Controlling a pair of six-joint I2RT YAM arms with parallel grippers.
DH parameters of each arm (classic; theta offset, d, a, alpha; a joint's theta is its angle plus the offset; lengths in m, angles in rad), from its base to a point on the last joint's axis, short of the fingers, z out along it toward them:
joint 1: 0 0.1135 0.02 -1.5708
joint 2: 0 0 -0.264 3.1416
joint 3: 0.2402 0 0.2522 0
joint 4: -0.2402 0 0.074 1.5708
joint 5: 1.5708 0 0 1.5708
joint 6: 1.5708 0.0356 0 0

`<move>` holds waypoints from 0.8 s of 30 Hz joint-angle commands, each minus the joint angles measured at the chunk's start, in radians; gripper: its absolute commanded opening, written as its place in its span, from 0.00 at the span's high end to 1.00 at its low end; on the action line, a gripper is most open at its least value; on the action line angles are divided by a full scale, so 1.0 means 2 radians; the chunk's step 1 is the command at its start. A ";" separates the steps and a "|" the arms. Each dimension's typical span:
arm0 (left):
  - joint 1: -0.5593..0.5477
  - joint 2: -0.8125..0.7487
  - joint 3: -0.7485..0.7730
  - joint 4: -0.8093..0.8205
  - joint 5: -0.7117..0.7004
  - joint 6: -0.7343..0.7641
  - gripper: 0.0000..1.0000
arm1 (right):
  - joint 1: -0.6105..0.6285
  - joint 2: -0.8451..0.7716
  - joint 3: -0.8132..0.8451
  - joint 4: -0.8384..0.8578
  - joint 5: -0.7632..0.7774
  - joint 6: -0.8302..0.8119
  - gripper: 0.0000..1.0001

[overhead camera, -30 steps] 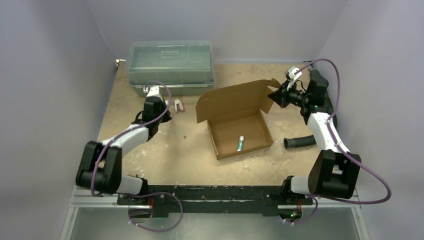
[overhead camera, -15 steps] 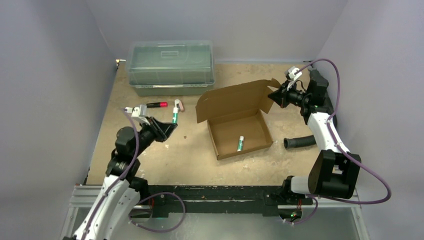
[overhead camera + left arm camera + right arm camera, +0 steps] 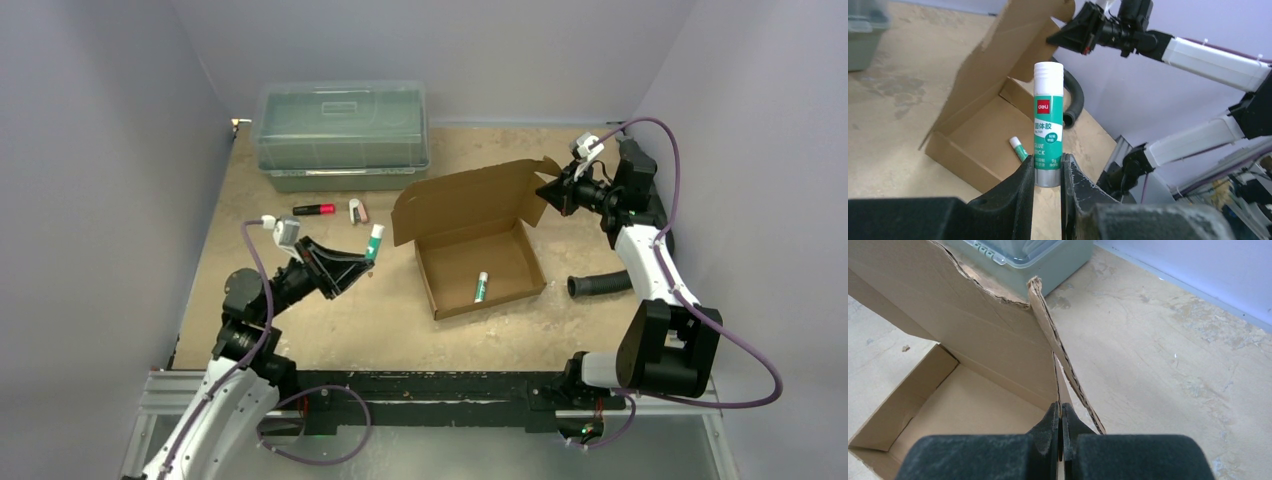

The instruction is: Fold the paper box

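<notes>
While pinched flat on a corner flap of the lid, at 2 o'clock of the tray, holds the paper box (image 3: 480,245) open with the right gripper (image 3: 547,190), jaws closed to a sliver on the cardboard edge. Sits right of centre on the bench (image 3: 330,310), tray flat, lid standing along its 12 o'clock side. Inside, toward 5 o'clock, a loose glue stick (image 3: 481,287), green and white, lying flat. At 9 o'clock of the box, left gripper (image 3: 372,250) narrowed around a held glue stick (image 3: 1048,125) near its base, white cap pointing away from the fingers. Reads "deli" in white on a red patch, then "固体胶" and "GLUE STICK" on the green band; smaller print too fine to read. At 11 o'clock of the bench, a clear greenish lidded bin (image 3: 340,135); just in front of it, a red-and-black stick (image 3: 314,209).
</notes>
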 commanded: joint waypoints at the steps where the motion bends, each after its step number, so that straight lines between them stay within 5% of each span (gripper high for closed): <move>1: -0.073 0.048 0.025 0.035 -0.025 0.032 1.00 | -0.002 -0.001 0.004 0.001 -0.009 -0.003 1.00; 10: -0.422 0.277 0.128 0.006 -0.305 0.197 1.00 | -0.002 0.005 0.004 0.000 -0.009 -0.005 1.00; 17: -0.438 0.493 0.244 -0.056 -0.415 0.262 1.00 | -0.003 0.002 0.004 0.000 -0.010 -0.005 1.00; 24: -0.437 0.603 0.304 -0.072 -0.482 0.259 0.97 | -0.003 0.002 0.004 0.000 -0.013 -0.004 1.00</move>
